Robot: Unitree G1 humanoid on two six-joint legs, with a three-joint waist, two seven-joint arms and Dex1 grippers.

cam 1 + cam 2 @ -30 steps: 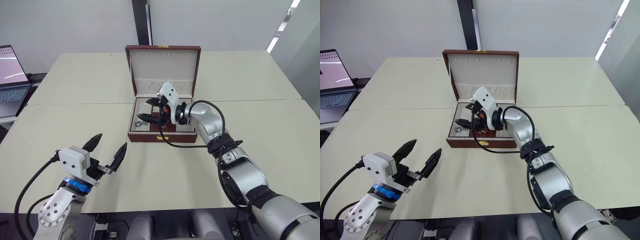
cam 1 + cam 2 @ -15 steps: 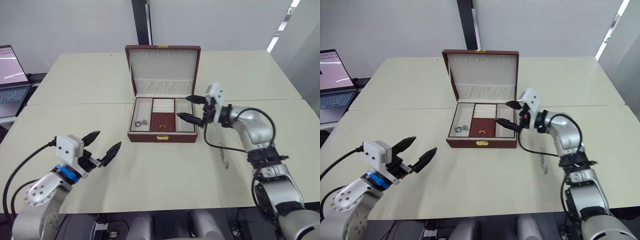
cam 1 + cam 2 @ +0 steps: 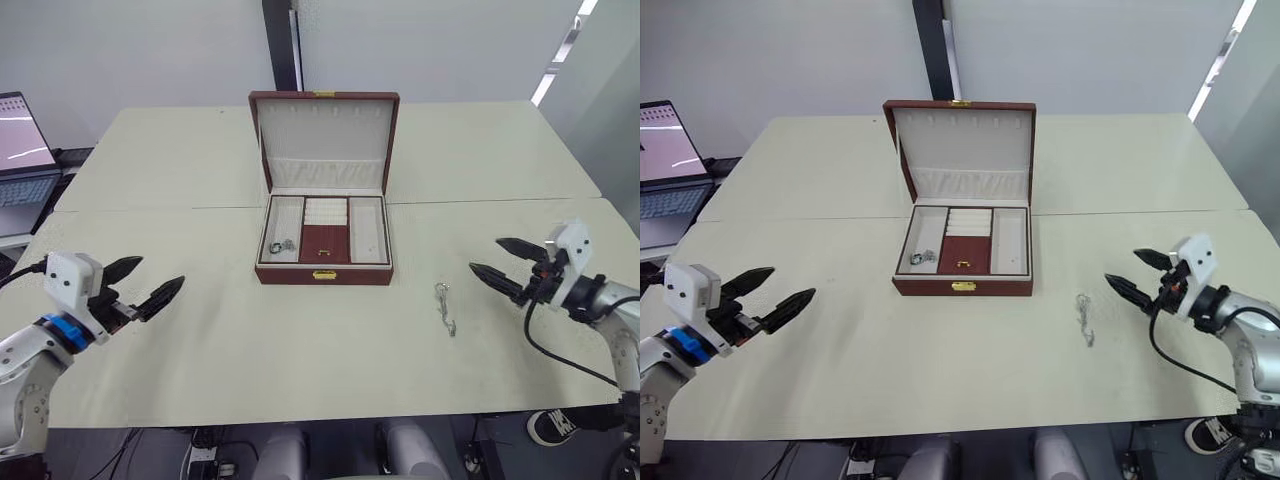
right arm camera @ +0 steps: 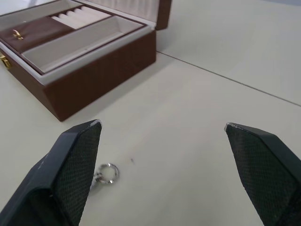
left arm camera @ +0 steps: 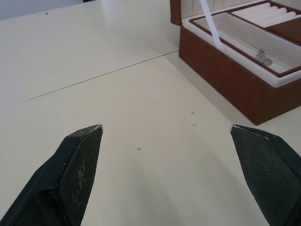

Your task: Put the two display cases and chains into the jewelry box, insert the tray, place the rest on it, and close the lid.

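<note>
Box: I see the jewelry box mid-table, lid upright, tray seated inside
Chains: one chain lies on the table right of the box; another in the tray's left section
Left gripper: jaws spread, empty, near the table's left edge
Right gripper: jaws spread, empty, right of the loose chain

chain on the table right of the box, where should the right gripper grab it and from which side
Probably best at the ring end of the chain, where there is the most to pinch. It lies flat on the table, apart from the box, so the open right gripper should come straight down, fingers straddling the ring.
</note>
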